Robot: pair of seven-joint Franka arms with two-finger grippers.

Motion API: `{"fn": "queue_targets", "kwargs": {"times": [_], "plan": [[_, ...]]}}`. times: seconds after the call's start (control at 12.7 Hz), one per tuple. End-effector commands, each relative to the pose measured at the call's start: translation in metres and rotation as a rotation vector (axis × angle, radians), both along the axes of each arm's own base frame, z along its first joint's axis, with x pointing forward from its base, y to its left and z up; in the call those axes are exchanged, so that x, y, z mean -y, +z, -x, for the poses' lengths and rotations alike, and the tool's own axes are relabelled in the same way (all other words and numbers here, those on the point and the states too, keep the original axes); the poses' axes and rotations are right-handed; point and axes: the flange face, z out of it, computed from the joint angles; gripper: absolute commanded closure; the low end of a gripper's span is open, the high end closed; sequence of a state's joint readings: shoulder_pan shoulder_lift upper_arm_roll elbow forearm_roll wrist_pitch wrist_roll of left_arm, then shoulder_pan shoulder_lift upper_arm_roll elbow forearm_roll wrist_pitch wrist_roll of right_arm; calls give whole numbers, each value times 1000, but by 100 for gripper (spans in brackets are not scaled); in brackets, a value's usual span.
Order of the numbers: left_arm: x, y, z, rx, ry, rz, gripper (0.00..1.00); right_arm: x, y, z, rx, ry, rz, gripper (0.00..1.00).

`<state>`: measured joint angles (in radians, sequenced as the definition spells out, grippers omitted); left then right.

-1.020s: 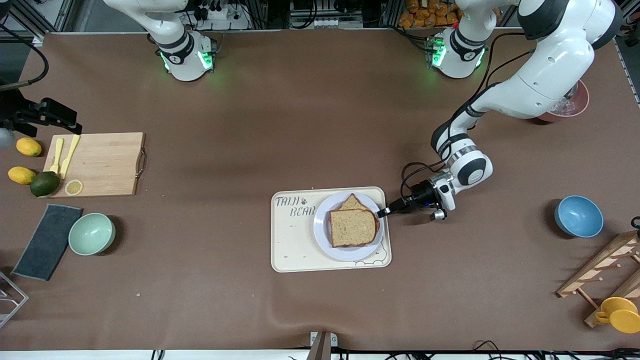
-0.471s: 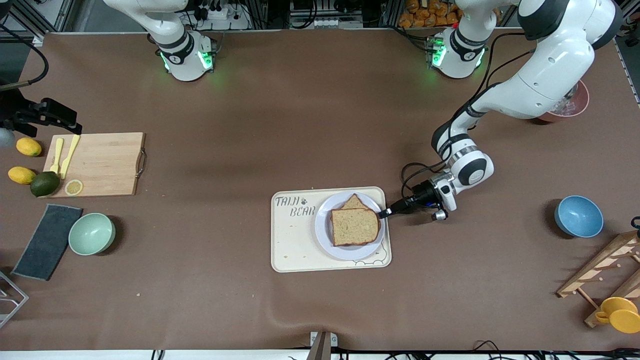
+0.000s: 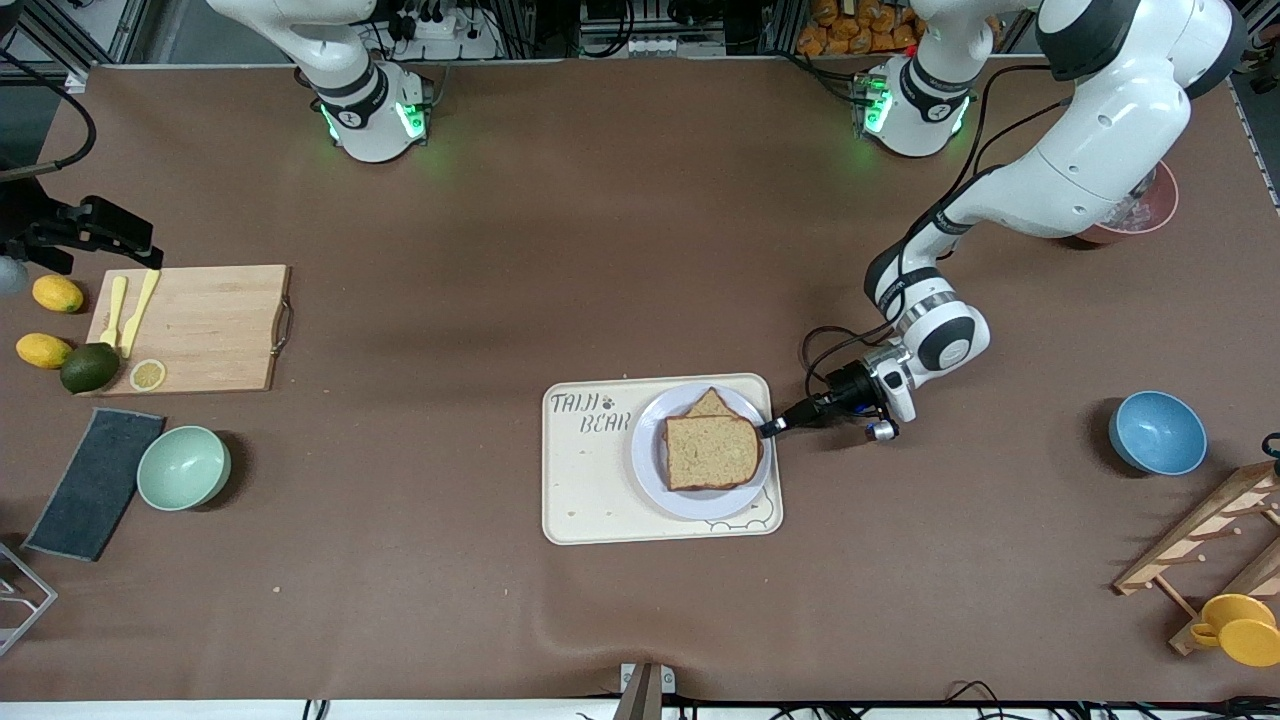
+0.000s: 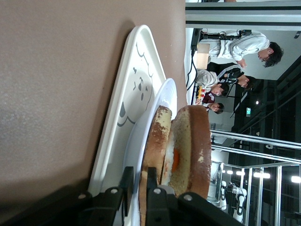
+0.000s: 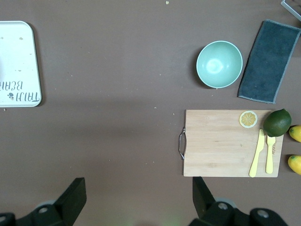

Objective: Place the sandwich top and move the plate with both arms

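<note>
The sandwich top (image 3: 712,452) lies on a lower slice whose corner (image 3: 710,403) sticks out, on the plate (image 3: 690,503), which rests on the cream bear tray (image 3: 590,480). My left gripper (image 3: 768,429) is low at the plate's rim, at the side toward the left arm's end. In the left wrist view the gripper (image 4: 138,186) is part open at the plate's rim (image 4: 164,101), one finger under and one over, with the sandwich top (image 4: 193,141) and orange egg filling beside it. My right gripper (image 5: 138,195) is open and empty, high over bare table between the tray (image 5: 19,61) and cutting board (image 5: 221,141).
Toward the right arm's end are a wooden cutting board (image 3: 195,328) with yellow cutlery, lemons, an avocado, a green bowl (image 3: 183,467) and a dark cloth (image 3: 95,483). Toward the left arm's end are a blue bowl (image 3: 1158,432), a wooden rack (image 3: 1200,545) and a yellow cup (image 3: 1240,628).
The plate with the sandwich has slid a little on the tray toward the left arm's end, drawn by my left gripper. The right arm's base has not moved.
</note>
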<state>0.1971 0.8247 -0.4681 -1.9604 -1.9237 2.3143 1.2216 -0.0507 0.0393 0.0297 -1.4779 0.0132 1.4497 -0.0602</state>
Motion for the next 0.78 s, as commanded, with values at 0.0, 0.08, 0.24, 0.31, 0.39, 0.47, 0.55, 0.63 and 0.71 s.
{"fn": "queue_targets", "kwargs": {"times": [0.0, 0.08, 0.24, 0.31, 0.39, 0.47, 0.55, 0.63, 0.71], "plan": [[-12, -3, 10, -30, -1, -58, 82, 4, 1, 2, 8, 1, -1, 0], [-14, -3, 11, -30, 1, -63, 82, 3, 1, 2, 8, 2, -1, 0], [-21, -4, 11, -29, 4, -69, 82, 3, 1, 2, 8, 2, -1, 0], [-27, -3, 11, -24, -3, -79, 83, 3, 1, 2, 8, 2, -1, 0], [-34, -2, 12, -24, -5, -90, 83, 3, 1, 1, 6, 2, -1, 0], [-40, -1, 13, -21, -8, -103, 83, 3, 1, 2, 8, 2, -1, 0], [-43, 5, 12, -18, -7, -115, 83, 3, 1, 2, 8, 2, -1, 0], [-46, 11, 9, -14, 0, -136, 84, 4, 1, 1, 6, 1, -1, 0], [-47, 13, 9, -12, 1, -142, 84, 3, 1, 1, 6, 2, -1, 0]]}}
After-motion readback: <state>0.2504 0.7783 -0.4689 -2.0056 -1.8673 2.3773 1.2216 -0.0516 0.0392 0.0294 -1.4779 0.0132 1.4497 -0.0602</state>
